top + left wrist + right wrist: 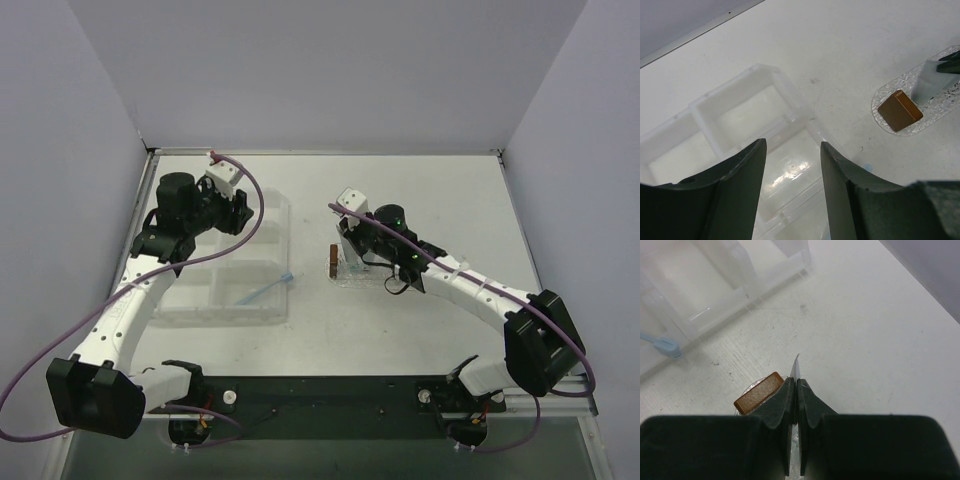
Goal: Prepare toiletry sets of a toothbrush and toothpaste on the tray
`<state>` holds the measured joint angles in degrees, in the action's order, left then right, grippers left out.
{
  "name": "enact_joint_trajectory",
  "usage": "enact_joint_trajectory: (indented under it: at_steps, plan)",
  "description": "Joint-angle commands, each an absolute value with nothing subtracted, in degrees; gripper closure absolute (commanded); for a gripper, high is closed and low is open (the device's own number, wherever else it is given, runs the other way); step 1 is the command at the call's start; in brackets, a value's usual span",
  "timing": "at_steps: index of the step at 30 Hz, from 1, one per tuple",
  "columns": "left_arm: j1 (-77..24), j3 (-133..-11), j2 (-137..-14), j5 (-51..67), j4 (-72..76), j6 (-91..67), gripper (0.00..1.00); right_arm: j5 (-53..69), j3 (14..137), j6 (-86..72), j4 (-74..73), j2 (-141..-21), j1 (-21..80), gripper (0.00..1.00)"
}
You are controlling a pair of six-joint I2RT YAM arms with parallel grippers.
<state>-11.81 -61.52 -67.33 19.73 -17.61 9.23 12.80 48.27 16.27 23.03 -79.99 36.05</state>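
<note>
One toothpaste (926,85) mostly hidden in pinching right jaws; tray (940,107) cut off.

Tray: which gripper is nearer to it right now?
Right. The right gripper is just above the tray, shut on the toothpaste; the left gripper hangs open over the box, off to the tray's left.

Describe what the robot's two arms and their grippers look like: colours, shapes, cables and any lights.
The left arm and right arm have white links with bulky black joint housings. A purple cable loops along each. The left gripper and right gripper each have two dark, tapering fingers. A white camera block sits at each wrist; green lights glow on the right arm.
</note>
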Motion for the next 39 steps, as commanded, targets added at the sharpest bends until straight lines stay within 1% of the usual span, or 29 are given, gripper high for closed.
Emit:
enact_joint_trajectory:
  at_steps: [1, 24, 29, 33, 34, 39]
  plan:
    - [-11.4, -63.0, -67.4, 19.3, -16.6, 8.9, 0.43, 12.4, 47.7, 15.1, 30.0, -77.5, 35.9, 1.00]
    - [-11.4, -62.5, -69.8, 18.2, -16.8, 9.8, 0.43, 12.5, 41.1, 12.4, 40.3, -76.7, 35.9, 1.00]
    - [-11.4, -62.5, -69.9, 18.1, -16.8, 9.9, 0.43, 12.6, 40.3, 12.3, 40.6, -76.3, 35.9, 1.00]
    - [-11.4, -62.5, -69.9, 18.2, -16.9, 10.0, 0.43, 12.6, 40.0, 12.3, 40.0, -75.9, 35.9, 0.89]
    - [-11.3, -62.5, -69.9, 18.2, -16.9, 9.9, 0.43, 12.5, 40.2, 12.1, 39.7, -75.9, 35.9, 0.85]
    - [-11.4, -62.4, -69.7, 18.1, -17.2, 10.2, 0.43, 12.4, 40.0, 12.4, 38.8, -75.6, 35.9, 0.79]
